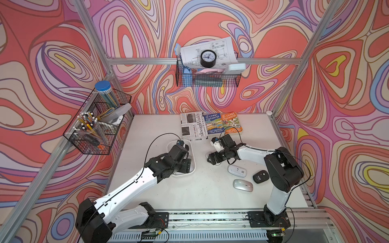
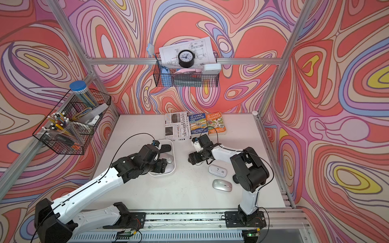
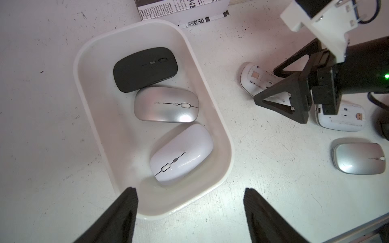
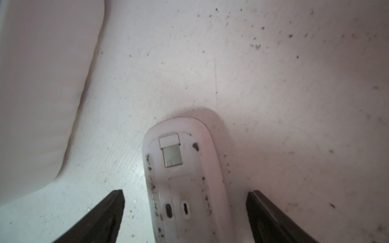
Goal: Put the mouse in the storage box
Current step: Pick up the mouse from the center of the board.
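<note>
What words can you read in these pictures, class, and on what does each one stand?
"Weekly": newspaper-print cover.
"STOREY TREEHOUSE": blue book.
"STOREY TREEHOUSE": orange book.
Too small or blurred to read: the clock dial, the drawing sheet, the label under the white mouse.

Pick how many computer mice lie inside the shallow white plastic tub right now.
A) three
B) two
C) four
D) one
A: the left wrist view shows a flat black mouse, a silver mouse and a glossy white mouse lying in a row inside the shallow white plastic storage box.
</note>
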